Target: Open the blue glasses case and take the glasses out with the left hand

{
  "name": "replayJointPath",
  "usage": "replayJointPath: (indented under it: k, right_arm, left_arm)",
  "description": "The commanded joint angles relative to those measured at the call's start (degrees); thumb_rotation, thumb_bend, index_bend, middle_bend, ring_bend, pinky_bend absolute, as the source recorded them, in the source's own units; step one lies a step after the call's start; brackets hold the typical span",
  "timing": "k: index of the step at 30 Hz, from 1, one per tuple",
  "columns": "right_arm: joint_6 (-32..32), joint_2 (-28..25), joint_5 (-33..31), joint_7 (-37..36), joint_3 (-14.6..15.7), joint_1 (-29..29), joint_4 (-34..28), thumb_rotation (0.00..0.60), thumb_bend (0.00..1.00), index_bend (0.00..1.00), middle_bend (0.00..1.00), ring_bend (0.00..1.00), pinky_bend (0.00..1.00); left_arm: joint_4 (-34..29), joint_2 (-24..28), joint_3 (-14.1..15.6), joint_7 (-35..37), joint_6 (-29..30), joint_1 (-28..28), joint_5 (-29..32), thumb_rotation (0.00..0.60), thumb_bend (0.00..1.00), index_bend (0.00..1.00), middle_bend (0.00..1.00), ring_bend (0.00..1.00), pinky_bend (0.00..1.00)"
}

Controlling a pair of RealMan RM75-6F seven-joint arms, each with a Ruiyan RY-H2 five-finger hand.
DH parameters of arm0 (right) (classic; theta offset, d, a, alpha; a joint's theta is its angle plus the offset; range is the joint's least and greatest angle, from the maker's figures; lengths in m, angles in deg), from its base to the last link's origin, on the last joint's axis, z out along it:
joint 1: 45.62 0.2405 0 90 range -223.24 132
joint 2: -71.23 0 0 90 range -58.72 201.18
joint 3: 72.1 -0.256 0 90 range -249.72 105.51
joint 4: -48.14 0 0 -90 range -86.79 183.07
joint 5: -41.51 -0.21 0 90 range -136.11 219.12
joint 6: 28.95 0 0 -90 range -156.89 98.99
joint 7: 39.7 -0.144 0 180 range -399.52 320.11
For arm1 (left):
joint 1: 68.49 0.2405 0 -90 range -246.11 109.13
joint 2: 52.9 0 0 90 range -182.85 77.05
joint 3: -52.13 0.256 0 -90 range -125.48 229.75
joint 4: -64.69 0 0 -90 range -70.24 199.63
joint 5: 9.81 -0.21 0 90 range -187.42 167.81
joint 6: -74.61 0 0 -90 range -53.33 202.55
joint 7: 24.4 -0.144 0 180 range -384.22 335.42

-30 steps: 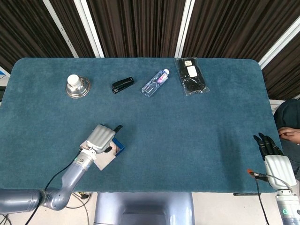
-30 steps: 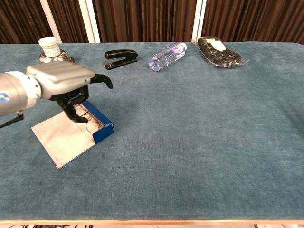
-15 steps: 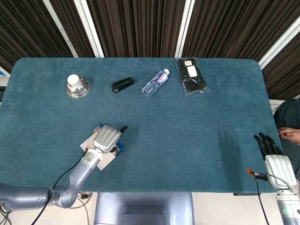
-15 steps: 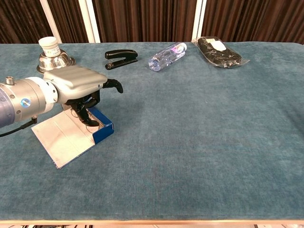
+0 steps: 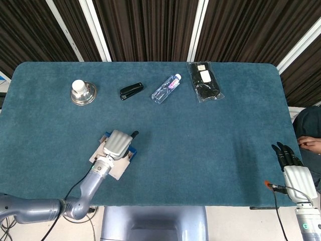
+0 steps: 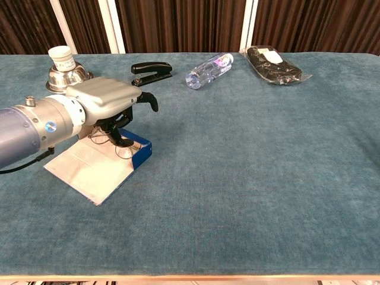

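The blue glasses case lies open at about 7 o'clock on the counter, its flat cream-white lid spread on the teal, carpet-like surface. The left hand covers the case with its dark fingers curled down into it; thin wire glasses show there, but a firm hold I cannot tell. The right hand rests at 4 o'clock with straight fingers, holding nothing.

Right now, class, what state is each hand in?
Left hand: fingers curled down into the open case at the glasses; a grip cannot be told.
Right hand: open, holding nothing.
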Motion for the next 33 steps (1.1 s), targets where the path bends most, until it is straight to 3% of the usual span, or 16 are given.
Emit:
replayJointPath:
  k: [1,19,26,33]
  right_arm:
    - [0.0,0.0,0.0,-0.1,0.0,0.0,0.0,0.6,0.11,0.0,0.0,0.0,0.23]
    - [-0.3,-0.2,-0.3,-0.5,0.0,0.0,-0.2,0.6,0.11,0.0,0.0,0.0,0.23]
    - [-0.3,-0.2,-0.3,-0.4,0.0,0.0,-0.3,0.6,0.11,0.0,0.0,0.0,0.23]
    - [-0.3,-0.2,-0.3,-0.2,0.0,0.0,-0.4,0.6,0.12,0.0,0.0,0.0,0.23]
  left_arm:
    - [1.5,-0.9,-0.5,-0.5,-0.1,-0.4,0.5,0.6,0.26,0.22,0.88,0.79,0.85]
    - [6.7,-2.5,-3.0,-1.6,-0.8,-1.2,4.1,0.6,0.26,0.26,0.88,0.79,0.85]
    - [2.5,1.7,-3.1,-2.1,-4.0,-1.1,8.8,0.6,0.26,0.23,0.86,0.79,0.85]
    - [-0.9,7.2,-3.2,-1.3,-7.3,-1.4,12.1,0.6,0.35,0.24,0.86,0.78,0.85]
